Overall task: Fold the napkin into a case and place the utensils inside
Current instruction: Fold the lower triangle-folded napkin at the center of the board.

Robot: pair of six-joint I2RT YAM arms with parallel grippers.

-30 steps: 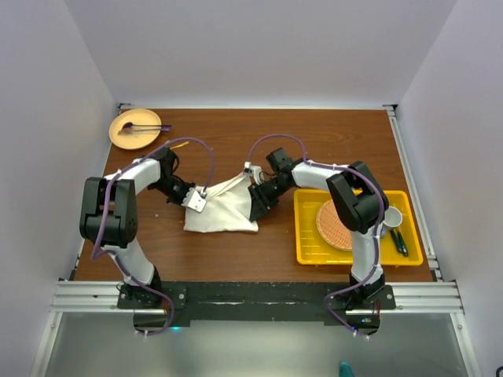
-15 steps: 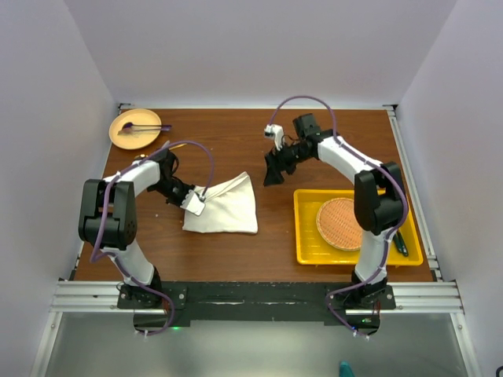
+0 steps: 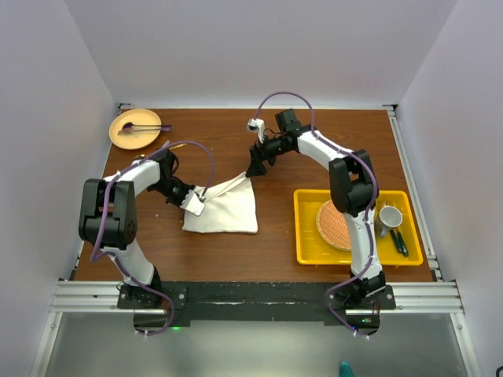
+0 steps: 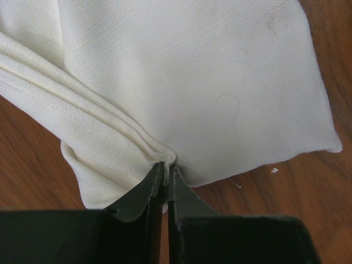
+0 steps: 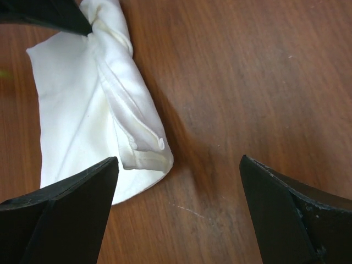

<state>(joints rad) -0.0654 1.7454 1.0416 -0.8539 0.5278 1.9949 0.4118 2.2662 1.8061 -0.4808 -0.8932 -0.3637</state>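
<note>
napkin: napkin (image 3: pixel 228 210) is cream cloth, partly folded into a rough wedge. It lies flat on the table (image 3: pixel 330 145), left of centre, and is not yet a narrow case.
left gripper: left gripper (image 4: pixel 165 168) has its jaws pinched almost together on the napkin's left edge, where the stacked pleats meet. This likely pins the layers so the fold can't spring open.
right gripper: right gripper (image 5: pixel 177 160) has its jaws spread wide and holds nothing. It hovers over the doubled far-right corner without touching the cloth.
step (judged): folding is roughly mid-way, and the right arm is free for the next fold.
utensils: the gold pieces can't be made out clearly, and none are in the cloth.
yellow tray: yellow tray (image 3: pixel 308 253) sits on the right, well apart from the napkin, and holds the woven mat (image 3: pixel 334 224).
risk: tugging the pinned edge could drag the pleats askew.
</note>
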